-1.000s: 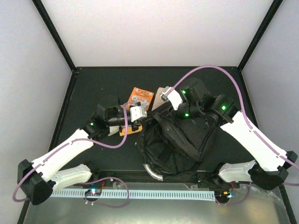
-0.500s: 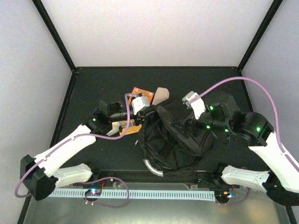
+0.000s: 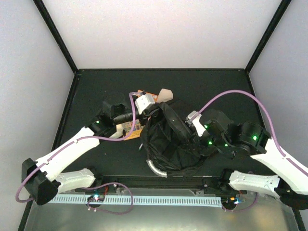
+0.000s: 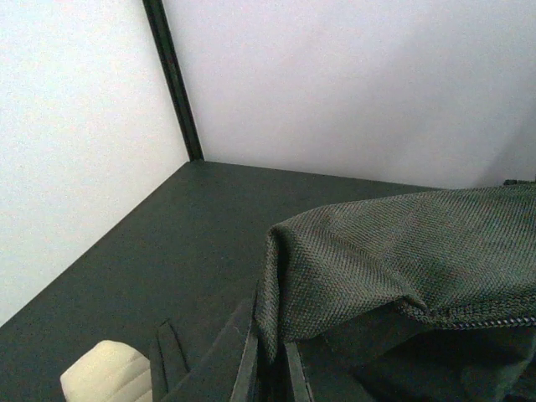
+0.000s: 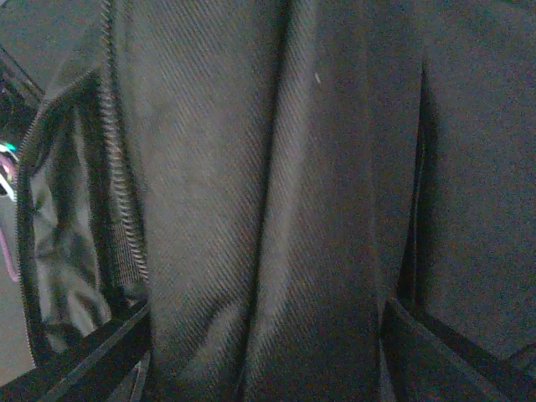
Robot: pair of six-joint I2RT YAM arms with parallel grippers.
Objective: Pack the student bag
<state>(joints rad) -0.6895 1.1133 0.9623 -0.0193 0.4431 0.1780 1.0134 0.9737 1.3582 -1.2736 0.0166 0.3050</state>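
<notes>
Left end effector (image 4: 270,368) clenched on the student bag (image 3: 168,149) rim, propping its mouth open; right end effector (image 5: 268,335) released, jaws straddling a fabric fold.

From above we see even, diffuse light. The white enclosure walls (image 3: 159,33) are bright without glare, and the matte black table top (image 3: 96,86) reflects almost nothing. Shadows are faint. The large black fabric backpack (image 3: 168,144) merges with the table, its folds hard to separate. Small green indicator lights (image 3: 210,143) on the arms glow sharply. The black frame posts (image 3: 55,33) lean outward toward the upper corners. In the left wrist view the light is soft and the fabric weave crisp, while a pale cream rounded object (image 4: 105,373) at the near left is blurred. The right wrist view is dim, low in contrast and soft throughout.
</notes>
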